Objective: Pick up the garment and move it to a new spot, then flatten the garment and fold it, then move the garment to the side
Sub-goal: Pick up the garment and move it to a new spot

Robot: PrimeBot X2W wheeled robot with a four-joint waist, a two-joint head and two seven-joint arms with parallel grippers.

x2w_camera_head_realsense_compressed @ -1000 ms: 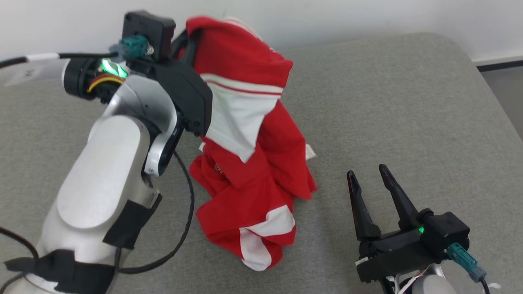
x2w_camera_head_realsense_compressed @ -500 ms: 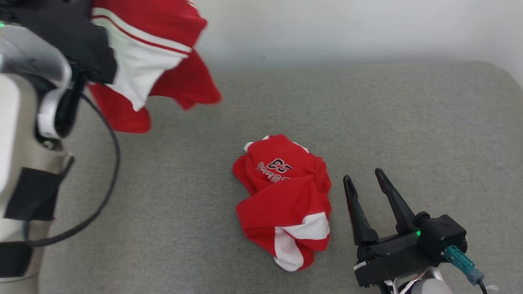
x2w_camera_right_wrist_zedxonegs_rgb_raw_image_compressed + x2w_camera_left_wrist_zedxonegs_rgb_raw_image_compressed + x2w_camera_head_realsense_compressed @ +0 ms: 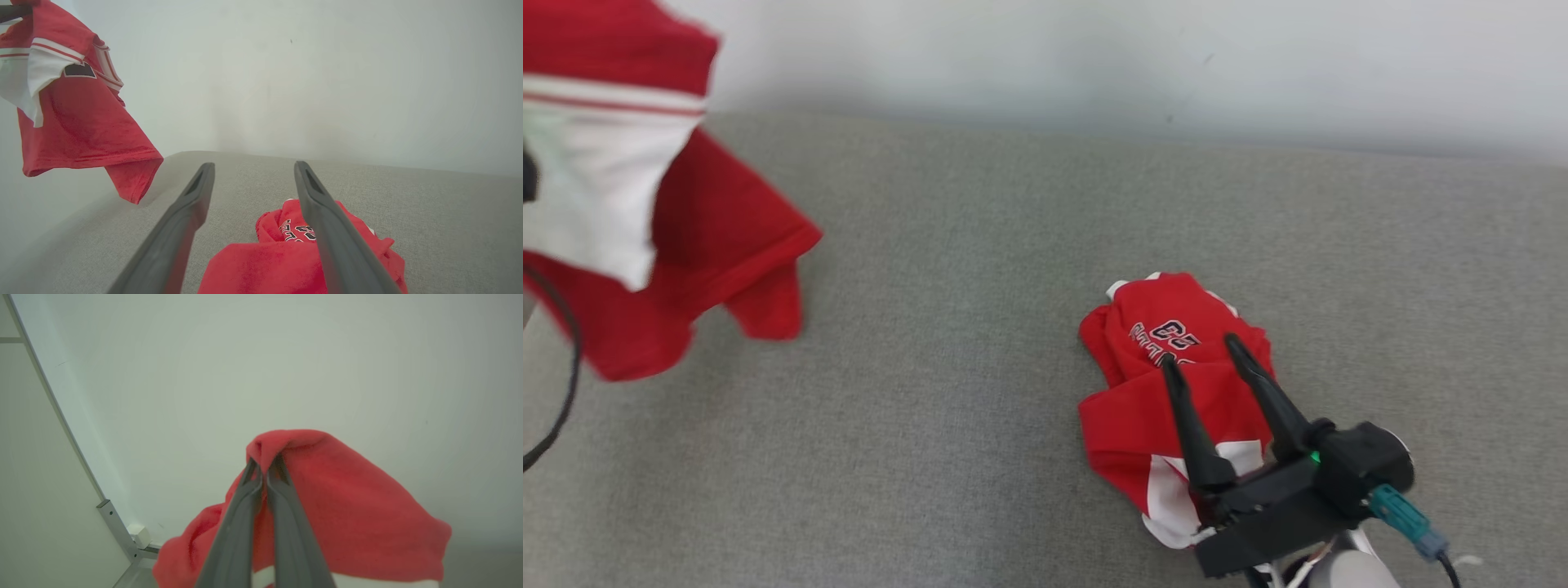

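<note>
Grey fabric surface (image 3: 980, 245), pale wall (image 3: 1094, 49), red garment (image 3: 1127, 416).

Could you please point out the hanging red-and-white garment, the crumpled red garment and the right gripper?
Hanging red-and-white garment (image 3: 719, 237), head view, red lower panel.
Crumpled red garment (image 3: 1127, 416), head view, red left fold.
Right gripper (image 3: 1199, 349), head view, midway between its fingertips.

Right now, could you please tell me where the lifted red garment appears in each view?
Head view: lifted garment, upper left, hanging.
Left wrist view: lower centre, in the shut jaws of the left gripper.
Right wrist view: upper left.
Shared landmark: the pale wall behind.
</note>
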